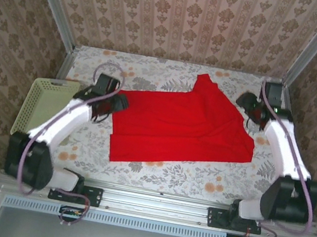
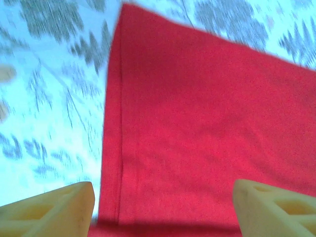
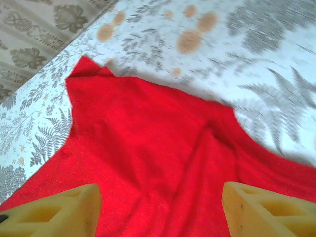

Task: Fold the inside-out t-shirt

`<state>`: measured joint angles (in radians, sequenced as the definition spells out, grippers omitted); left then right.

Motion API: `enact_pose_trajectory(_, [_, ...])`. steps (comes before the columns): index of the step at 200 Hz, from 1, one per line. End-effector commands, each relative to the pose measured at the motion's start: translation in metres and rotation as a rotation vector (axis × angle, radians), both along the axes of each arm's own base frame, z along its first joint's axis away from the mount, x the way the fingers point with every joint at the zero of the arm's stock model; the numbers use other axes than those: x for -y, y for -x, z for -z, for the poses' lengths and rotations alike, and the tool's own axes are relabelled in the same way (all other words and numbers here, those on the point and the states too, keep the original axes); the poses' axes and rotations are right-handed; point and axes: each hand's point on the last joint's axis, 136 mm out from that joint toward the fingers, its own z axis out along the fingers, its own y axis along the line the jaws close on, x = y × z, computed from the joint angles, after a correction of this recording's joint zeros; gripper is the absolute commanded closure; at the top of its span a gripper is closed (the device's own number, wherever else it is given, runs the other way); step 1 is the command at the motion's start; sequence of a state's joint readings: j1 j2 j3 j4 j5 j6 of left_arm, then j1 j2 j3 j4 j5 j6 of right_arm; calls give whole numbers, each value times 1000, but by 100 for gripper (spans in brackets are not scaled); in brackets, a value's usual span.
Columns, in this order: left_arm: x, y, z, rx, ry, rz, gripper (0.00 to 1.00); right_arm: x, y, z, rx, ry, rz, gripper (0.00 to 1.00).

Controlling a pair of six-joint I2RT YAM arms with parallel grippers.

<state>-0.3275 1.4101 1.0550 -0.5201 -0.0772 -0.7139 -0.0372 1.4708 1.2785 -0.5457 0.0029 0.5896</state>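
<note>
Spread wide, the left gripper point(image 2: 165, 212) and right gripper point(image 3: 160, 210) are hovering over the red t-shirt point(image 1: 176, 124), which is lying with its long axis running left-right, hem facing left.

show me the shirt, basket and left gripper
shirt point(image 1: 182, 126), top view, middle of the cloth
basket point(image 1: 29, 105), top view, left wall
left gripper point(image 2: 163, 187), left wrist view, midway between fingertips
</note>
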Motion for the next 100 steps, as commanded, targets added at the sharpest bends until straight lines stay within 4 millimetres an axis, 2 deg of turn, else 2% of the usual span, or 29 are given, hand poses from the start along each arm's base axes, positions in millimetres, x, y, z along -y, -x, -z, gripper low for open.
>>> enact_pose_trajectory(1, [-25, -36, 14, -27, -85, -52, 25, -13, -38, 19, -61, 69, -119, 33])
enact_pose_trajectory(31, [-43, -89, 38, -76, -118, -97, 24, -25, -98, 27, -59, 116, -227, 32])
enact_pose_trajectory(53, [-52, -116, 58, -111, -131, -100, 24, -28, -132, 36, -66, 165, -287, 32])
enact_pose_trajectory(54, [-52, -117, 60, -114, -131, -100, 24, -28, -132, 40, -78, 165, -289, 32])
enact_pose_trajectory(55, [-52, -118, 61, -116, -130, -100, 24, -28, -135, 36, -67, 170, -289, 32])
enact_pose_trajectory(71, [-50, -134, 77, -138, -104, -83, 26, -30, -154, 49, -84, 189, -325, 32])
enact_pose_trajectory(100, [-48, -146, 102, -182, -78, -79, 34, -39, -185, 73, -107, 195, -385, 32])
